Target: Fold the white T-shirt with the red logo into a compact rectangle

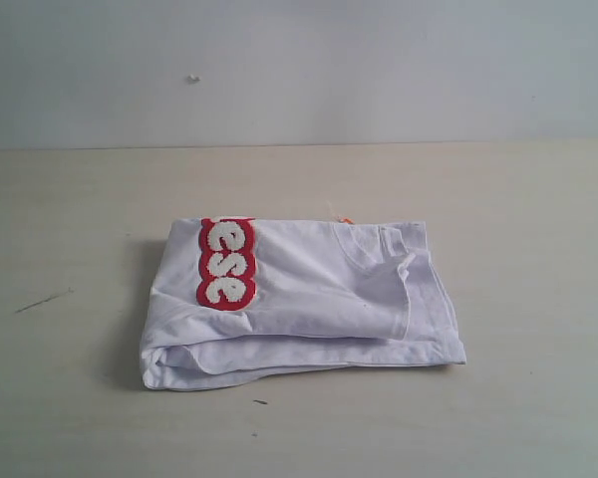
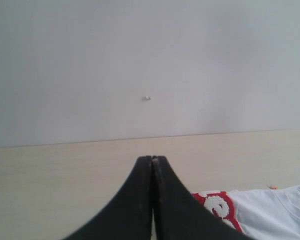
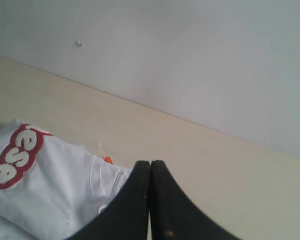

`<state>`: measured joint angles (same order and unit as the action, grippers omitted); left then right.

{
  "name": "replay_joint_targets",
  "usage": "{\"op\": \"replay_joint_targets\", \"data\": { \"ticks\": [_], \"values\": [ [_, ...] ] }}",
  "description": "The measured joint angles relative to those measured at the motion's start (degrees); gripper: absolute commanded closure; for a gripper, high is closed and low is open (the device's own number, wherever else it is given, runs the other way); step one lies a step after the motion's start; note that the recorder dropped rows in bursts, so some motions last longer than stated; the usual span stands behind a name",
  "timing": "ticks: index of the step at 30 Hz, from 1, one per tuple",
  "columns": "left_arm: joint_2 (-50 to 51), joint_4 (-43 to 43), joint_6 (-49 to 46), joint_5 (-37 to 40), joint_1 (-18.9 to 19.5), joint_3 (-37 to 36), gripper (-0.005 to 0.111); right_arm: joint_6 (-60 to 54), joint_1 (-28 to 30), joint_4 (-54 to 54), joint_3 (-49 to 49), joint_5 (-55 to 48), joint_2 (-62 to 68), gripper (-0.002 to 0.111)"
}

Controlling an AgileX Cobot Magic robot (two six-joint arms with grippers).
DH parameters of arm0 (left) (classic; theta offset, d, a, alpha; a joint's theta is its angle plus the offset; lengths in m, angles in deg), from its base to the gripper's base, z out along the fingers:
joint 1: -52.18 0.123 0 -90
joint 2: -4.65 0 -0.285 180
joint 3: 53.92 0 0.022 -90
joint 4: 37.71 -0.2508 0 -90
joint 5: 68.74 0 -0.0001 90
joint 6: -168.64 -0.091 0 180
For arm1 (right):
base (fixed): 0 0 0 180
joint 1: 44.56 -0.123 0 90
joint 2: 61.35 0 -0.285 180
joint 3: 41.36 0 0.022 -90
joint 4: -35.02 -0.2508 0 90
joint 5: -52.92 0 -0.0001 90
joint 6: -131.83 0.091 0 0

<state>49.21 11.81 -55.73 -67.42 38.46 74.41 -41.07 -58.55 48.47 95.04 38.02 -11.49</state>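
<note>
Left gripper [image 2: 152, 159] and right gripper [image 3: 150, 162]: jaws pressed together, empty, both off the white T-shirt [image 1: 319, 289]. It lies folded on the table [image 1: 70, 398], red logo [image 1: 226, 264] on its top layer. Risk: its front edge layers seem loosely stacked, so a stray nudge could spring the fold open.

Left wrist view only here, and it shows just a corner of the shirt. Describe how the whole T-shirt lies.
Observer: The white T-shirt lies folded in a rough rectangle on the table. Its red logo is on the top layer's left end and shows only "ese".
Operator: Report the right hand.
Observer: Shut and holding nothing. In the exterior view no hand is on the shirt.
</note>
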Motion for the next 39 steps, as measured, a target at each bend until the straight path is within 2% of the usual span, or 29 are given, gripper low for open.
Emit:
{"op": "replay_joint_targets", "data": {
  "ticks": [6,24,27,29,31,36,39],
  "values": [
    [-4.2,0.0,0.0,0.3,0.0,-0.9,0.107,0.0,0.0,0.0,0.0,-0.1,-2.0,0.108],
    [-4.9,0.0,-0.1,0.5,0.0,-1.1,0.107,0.0,0.0,0.0,0.0,-0.2,-2.1,0.108],
    [-6.7,-0.7,1.4,3.6,0.0,-1.4,0.107,0.0,0.0,0.0,0.0,-0.2,-2.1,0.108],
    [-9.0,-5.9,3.2,6.7,0.0,-1.8,0.107,0.0,0.0,0.0,0.0,-0.2,-2.1,0.108],
    [-11.3,-14.1,9.4,9.6,0.0,-2.0,0.107,0.0,0.0,0.0,0.0,-0.2,-2.1,0.108],
    [-18.8,-40.9,36.0,12.3,0.1,-5.9,0.107,0.0,0.0,0.0,0.0,-0.2,-2.1,0.108],
    [-23.1,-50.4,46.5,12.6,1.1,-8.8,0.107,0.0,0.0,0.0,0.0,-0.2,-2.1,0.108]
  ]
}}
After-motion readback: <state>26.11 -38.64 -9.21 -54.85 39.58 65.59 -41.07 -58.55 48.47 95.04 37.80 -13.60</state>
